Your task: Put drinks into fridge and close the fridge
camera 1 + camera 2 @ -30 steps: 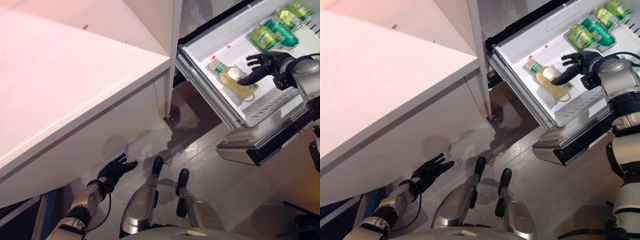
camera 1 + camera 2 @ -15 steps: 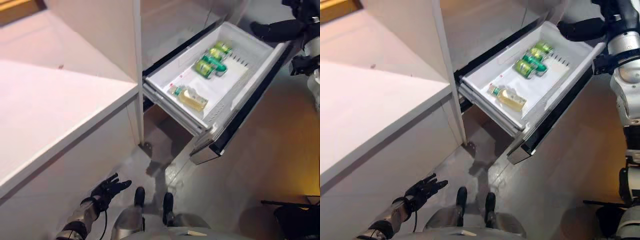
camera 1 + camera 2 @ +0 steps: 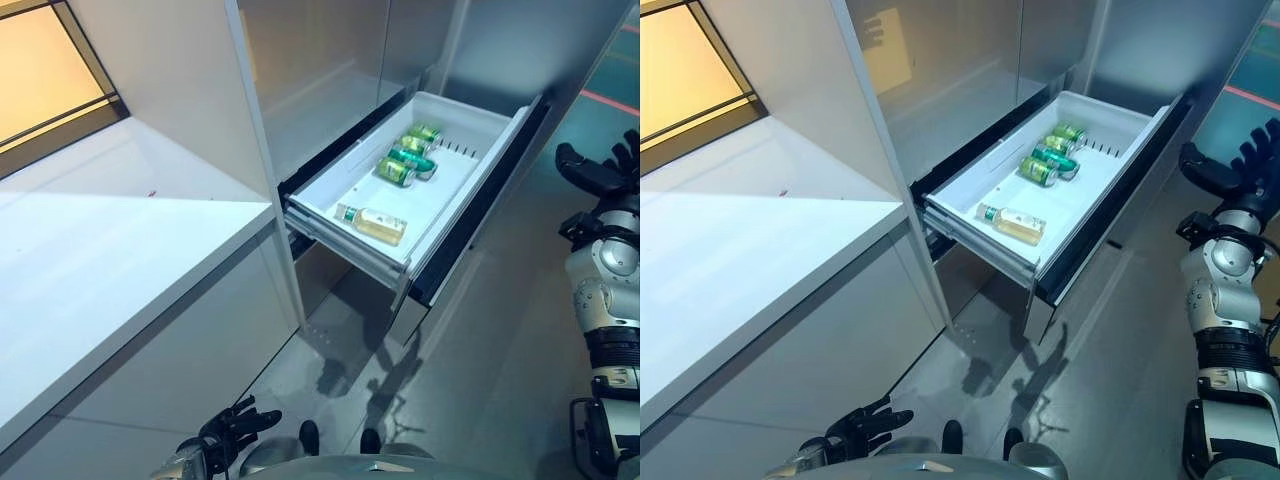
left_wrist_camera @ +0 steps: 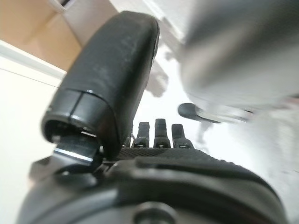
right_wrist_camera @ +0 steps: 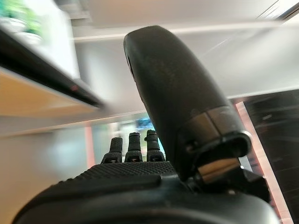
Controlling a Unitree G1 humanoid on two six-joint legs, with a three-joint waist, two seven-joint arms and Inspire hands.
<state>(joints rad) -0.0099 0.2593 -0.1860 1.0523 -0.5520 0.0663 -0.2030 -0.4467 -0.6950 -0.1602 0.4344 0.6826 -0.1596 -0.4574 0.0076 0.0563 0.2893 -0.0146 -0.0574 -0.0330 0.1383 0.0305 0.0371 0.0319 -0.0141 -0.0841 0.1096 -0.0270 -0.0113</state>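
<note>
A clear bottle of yellowish drink with a green cap [image 3: 371, 224] lies on its side in the pulled-out white fridge drawer [image 3: 486, 122], near the drawer's front end. Further back in the same drawer lie four green cans [image 3: 405, 160], close together and apart from the bottle. The drawer stands wide open, its dark front panel [image 3: 478, 215] jutting over the grey floor [image 3: 500, 330]. To the left of the fridge runs a white counter [image 3: 110, 250], with a tall white cabinet wall [image 3: 170, 90] between it and the fridge's steel door [image 3: 320, 60].

The right hand [image 3: 1225, 170] hangs in the air to the right of the drawer, clear of it, fingers spread and empty. The left hand [image 3: 865, 428] is low beside the counter base, fingers straight, holding nothing.
</note>
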